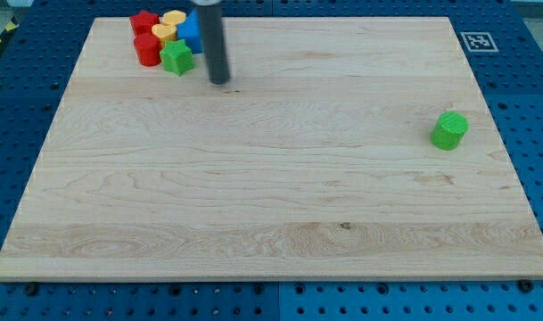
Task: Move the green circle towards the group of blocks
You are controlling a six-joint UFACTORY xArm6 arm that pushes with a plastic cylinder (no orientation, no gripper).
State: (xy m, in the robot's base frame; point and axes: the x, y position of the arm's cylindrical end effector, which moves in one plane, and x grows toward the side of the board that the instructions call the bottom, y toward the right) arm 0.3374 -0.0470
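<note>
The green circle stands alone near the view's right edge of the wooden board. The group of blocks sits at the view's top left: a red block, a red cylinder, two yellow blocks, a blue block and a green star-like block. My tip rests on the board just to the right of the group, beside the green star-like block and far left of the green circle. The rod hides part of the blue block.
A black-and-white marker tag sits at the board's top right corner. Blue perforated table surrounds the board on all sides.
</note>
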